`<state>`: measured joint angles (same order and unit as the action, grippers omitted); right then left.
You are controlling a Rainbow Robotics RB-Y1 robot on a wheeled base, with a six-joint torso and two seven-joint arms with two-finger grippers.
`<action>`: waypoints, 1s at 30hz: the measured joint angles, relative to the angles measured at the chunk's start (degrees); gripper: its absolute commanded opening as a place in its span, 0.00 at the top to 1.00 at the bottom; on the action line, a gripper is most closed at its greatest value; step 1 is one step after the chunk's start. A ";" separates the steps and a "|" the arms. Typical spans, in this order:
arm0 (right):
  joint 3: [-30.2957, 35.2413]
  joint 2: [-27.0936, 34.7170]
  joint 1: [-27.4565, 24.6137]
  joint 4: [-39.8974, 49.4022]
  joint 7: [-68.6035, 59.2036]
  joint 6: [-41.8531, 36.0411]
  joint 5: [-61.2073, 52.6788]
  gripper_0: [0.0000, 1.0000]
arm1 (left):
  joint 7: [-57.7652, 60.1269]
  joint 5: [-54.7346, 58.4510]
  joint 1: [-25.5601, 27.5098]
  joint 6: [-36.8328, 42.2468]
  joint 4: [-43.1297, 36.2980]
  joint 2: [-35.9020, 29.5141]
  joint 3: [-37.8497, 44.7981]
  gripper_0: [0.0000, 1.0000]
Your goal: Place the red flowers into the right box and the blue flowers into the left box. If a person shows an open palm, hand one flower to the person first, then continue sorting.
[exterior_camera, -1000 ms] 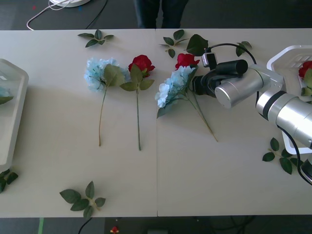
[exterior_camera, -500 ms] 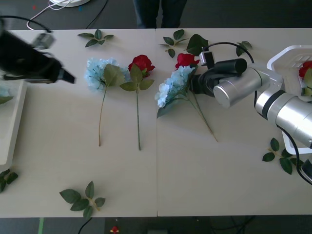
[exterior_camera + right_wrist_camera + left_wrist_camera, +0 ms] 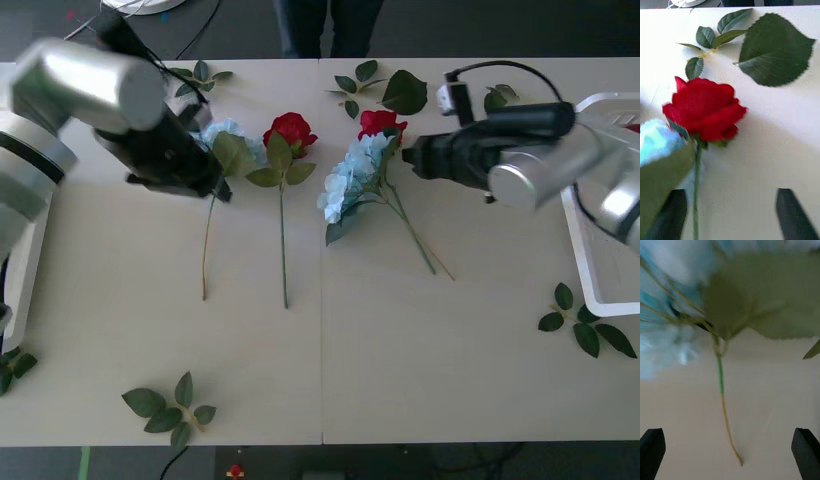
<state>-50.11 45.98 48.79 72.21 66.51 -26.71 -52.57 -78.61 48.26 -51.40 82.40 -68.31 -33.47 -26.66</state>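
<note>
Since the earlier frames your left arm has swung in over the worktop [image 3: 400, 350], and your left end effector [image 3: 205, 178] now sits at the head of the leftmost blue flower [image 3: 215, 140]. Your right end effector [image 3: 412, 160] has drawn a little back from the red rose [image 3: 381, 124] and the blue cluster [image 3: 350, 178] lying against it.

In the left wrist view the black fingertips [image 3: 652, 450] stand wide apart at both corners, so that end effector is released and holds nothing. The thin stem [image 3: 723, 405] of the blue flower runs between them. In the right wrist view the fingertips [image 3: 792, 215] are also spread, with the rose [image 3: 705, 108] and its stem [image 3: 696, 195] lying just beside one of them; nothing is grasped.

Another red rose [image 3: 290, 130] lies between the two blue flowers. The left box [image 3: 22, 262] is at the left edge of the worktop and the right box [image 3: 590, 262] at the right edge.

You should expect these flowers to be very light and soft. I judge that the blooms will crush and the leaves will slip, so take each one by the stem, just under the head, where the weight stays balanced. The stem is thin and lies flat, so close low on it. On the right, take care not to catch the blue leaves [image 3: 662, 180] together with the rose stem.
</note>
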 measured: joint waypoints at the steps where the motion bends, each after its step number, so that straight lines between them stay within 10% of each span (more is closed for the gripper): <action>1: 0.01 1.16 -0.62 1.20 0.00 0.00 -0.17 0.00 | 1.50 -0.14 -0.01 -0.21 -0.01 0.12 -1.36 0.02; 14: 0.13 6.52 -5.38 9.71 -0.02 -2.15 -0.47 0.00 | 8.07 -10.50 2.66 -9.99 0.07 4.99 -4.46 0.02; 30: 0.18 -7.52 -1.52 -5.33 -0.56 -3.11 3.60 0.00 | 8.07 -15.85 8.22 -16.57 0.11 5.00 -4.45 0.02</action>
<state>-49.93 38.46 47.26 66.88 65.95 -29.82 -48.97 -70.54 32.41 -43.18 65.83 -68.20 -28.46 -31.11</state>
